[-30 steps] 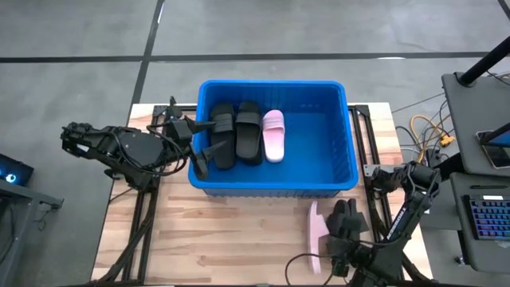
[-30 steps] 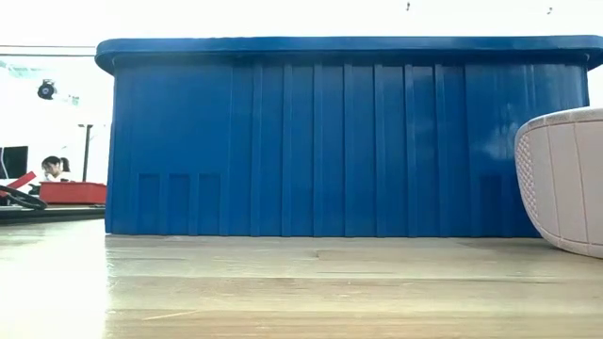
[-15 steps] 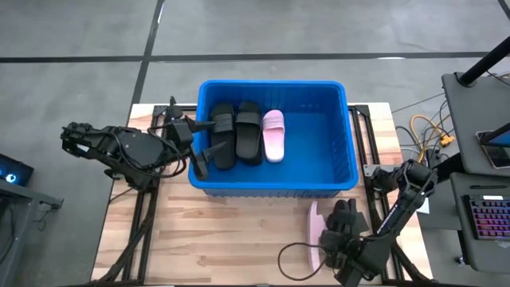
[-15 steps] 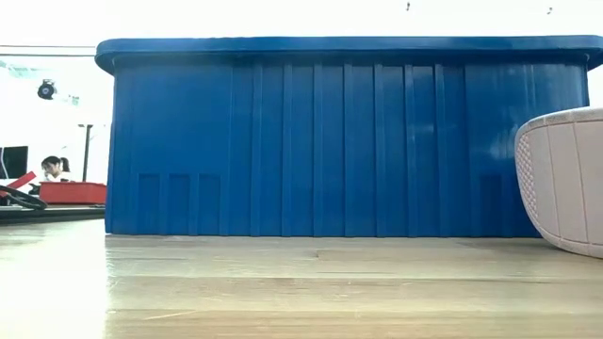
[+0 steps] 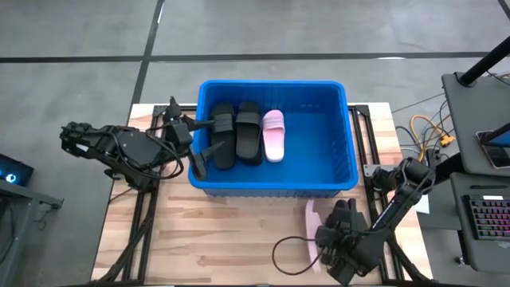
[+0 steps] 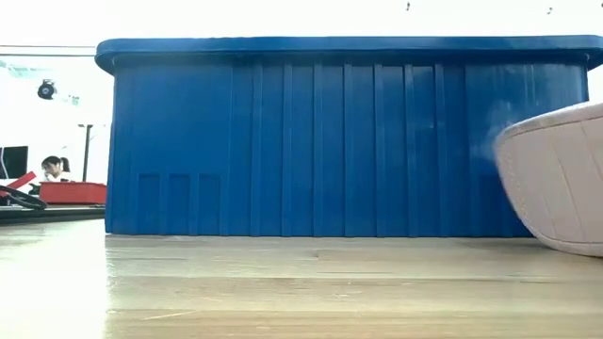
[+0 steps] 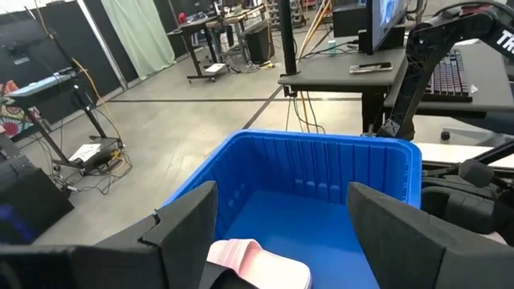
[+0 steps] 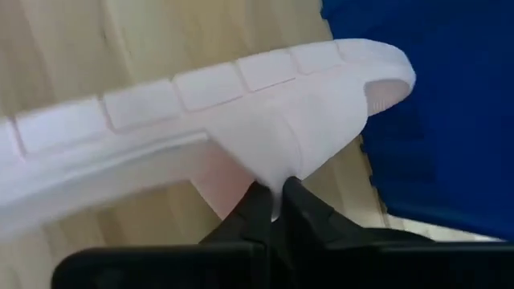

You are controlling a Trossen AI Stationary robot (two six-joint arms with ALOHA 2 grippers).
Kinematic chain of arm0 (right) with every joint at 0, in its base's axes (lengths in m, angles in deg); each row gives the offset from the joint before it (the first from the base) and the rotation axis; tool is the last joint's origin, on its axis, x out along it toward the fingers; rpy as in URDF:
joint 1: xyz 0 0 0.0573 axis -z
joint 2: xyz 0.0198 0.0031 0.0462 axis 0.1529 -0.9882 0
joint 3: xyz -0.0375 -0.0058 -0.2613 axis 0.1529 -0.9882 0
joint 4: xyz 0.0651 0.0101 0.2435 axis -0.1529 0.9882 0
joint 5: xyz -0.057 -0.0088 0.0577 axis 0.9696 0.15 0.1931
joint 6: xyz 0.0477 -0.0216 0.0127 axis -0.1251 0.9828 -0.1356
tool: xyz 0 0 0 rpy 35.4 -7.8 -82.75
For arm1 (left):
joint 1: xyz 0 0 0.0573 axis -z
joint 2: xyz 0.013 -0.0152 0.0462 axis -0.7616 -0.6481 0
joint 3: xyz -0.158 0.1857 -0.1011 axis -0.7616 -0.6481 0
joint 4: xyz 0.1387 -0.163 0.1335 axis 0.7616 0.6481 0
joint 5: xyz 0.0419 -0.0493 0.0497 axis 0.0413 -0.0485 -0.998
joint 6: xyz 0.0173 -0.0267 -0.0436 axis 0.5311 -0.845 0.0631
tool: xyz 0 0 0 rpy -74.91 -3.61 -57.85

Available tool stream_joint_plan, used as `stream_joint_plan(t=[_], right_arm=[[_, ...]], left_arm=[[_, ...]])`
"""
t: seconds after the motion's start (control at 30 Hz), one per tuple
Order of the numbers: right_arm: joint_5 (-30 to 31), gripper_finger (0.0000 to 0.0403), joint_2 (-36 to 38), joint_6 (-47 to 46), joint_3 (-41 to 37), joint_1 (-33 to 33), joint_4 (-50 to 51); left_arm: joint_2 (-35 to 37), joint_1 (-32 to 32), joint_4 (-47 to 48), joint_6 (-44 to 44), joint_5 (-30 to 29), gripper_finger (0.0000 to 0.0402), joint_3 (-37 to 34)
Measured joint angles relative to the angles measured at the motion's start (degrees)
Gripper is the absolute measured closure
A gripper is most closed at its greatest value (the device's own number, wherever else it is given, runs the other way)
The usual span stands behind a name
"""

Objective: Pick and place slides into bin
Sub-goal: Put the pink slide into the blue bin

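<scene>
Right pincer (image 8: 275, 210) pinches pink slide (image 8: 241, 104), seemingly clear of bin (image 8: 418, 120).

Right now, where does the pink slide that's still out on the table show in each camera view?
High view: pink slide on the wood just in front of the blue bin, under the right gripper.
Low view: at the right edge.
Left wrist view: not in it; the pink one there lies inside the bin.
Right wrist view: fills the frame, strap pinched.
Shared landmark: the blue bin.

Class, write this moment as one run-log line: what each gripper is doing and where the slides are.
right gripper: shut on pale pink slide outside bin | left gripper: open over bin edge | large blue plastic bin: two black slides, one pink
</scene>
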Motion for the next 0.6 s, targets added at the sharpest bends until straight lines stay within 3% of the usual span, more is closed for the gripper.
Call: stream_joint_plan(t=[0.27, 0.6], right_arm=[[2.81, 0.0393, 0.70, 1.61, 7.99, 0.95, 3.34], [10.74, 0.0394, 0.80, 1.43, 26.85, 3.69, 15.58]], left_arm=[[1.43, 0.00, 0.11, 0.02, -0.03, 0.0139, 0.00], [2.84, 0.00, 1.85, 0.00, -0.06, 0.0139, 0.02]])
